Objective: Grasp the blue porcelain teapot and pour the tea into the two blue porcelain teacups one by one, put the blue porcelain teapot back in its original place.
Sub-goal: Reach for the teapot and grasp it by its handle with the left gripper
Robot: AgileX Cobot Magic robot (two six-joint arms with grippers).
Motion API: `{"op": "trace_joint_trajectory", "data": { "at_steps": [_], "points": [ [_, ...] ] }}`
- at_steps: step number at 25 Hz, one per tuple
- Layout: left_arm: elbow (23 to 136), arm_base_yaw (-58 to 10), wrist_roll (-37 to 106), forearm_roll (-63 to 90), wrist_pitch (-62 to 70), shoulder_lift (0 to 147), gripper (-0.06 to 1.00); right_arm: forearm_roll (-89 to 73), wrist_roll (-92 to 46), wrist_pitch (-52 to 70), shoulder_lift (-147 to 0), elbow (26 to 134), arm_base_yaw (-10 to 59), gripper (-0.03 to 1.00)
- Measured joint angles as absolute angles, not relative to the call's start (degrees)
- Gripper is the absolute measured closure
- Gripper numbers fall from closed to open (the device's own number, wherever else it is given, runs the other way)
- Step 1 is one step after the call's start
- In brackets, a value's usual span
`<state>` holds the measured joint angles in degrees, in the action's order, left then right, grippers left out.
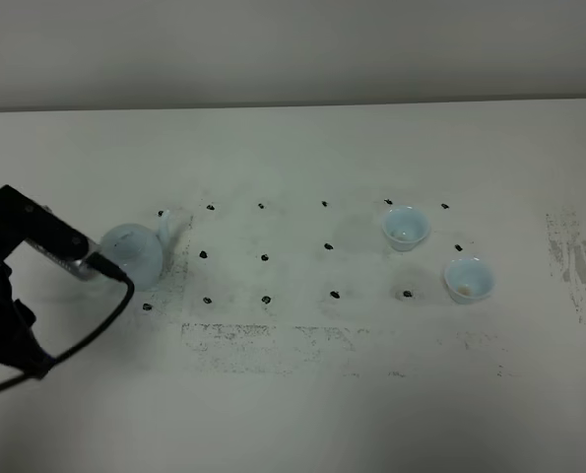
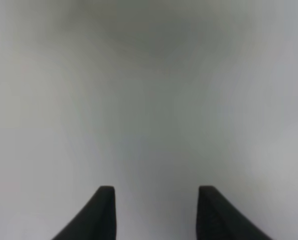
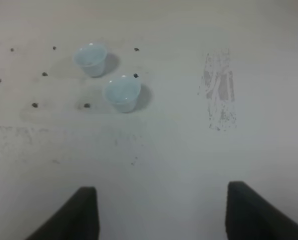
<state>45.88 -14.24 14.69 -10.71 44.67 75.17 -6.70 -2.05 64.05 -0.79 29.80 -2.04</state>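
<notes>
My left fingers (image 2: 101, 217) stand apart, with only a pale blur close ahead of them. From the high camera they sit some way to the left of the blue porcelain teapot (image 1: 133, 254). My right fingers (image 3: 73, 215) are spread wide above the surface (image 3: 179, 150). Well ahead stands the nearer teacup (image 3: 122, 92), then the farther teacup (image 3: 91, 59).

We see the teapot (image 1: 133, 254) on the table (image 1: 293, 414), at its left side, and the left arm (image 1: 32, 236) reaches toward it from the left. Well apart to the right stand two cups: the far cup (image 1: 406, 227) and, near it, more to the right and more to the front, the near cup (image 1: 468, 279). Rows of dots (image 1: 265, 258) lie between the teapot and the cups. A worn patch (image 1: 573, 266) lies right of both cups.
</notes>
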Motion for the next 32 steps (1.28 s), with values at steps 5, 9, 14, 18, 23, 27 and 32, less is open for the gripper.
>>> {"op": "trace_joint_trajectory", "data": {
  "at_steps": [5, 9, 14, 18, 23, 27, 32],
  "points": [
    [48.4, -11.4, 12.4, -10.8, 41.7, 84.0, 0.62, -6.7, -2.1, 64.1, -0.8, 29.8, -2.0, 0.44],
    [51.6, -11.3, 12.2, -10.2, 41.8, 89.0, 0.62, -6.7, -2.1, 64.1, -0.8, 29.8, -2.0, 0.44],
    [55.3, -11.3, 13.8, -9.7, 40.9, 92.2, 0.57, -6.7, -2.1, 64.1, -0.8, 29.8, -2.0, 0.44],
    [58.6, -11.3, 18.3, -9.7, 42.5, 96.1, 0.48, -6.7, -2.1, 64.1, -0.8, 29.8, -2.0, 0.44],
    [62.7, -11.3, 22.5, -9.7, 43.2, 101.4, 0.44, -6.7, -2.1, 64.1, -0.8, 29.8, -2.0, 0.44],
    [65.1, -11.3, 25.1, -9.8, 42.7, 104.2, 0.43, -6.7, -2.1, 64.1, -0.8, 29.8, -2.0, 0.44],
    [65.7, -11.3, 28.4, -9.7, 41.8, 106.8, 0.43, -6.7, -2.1, 64.1, -0.8, 29.8, -2.0, 0.44]
  ]
}}
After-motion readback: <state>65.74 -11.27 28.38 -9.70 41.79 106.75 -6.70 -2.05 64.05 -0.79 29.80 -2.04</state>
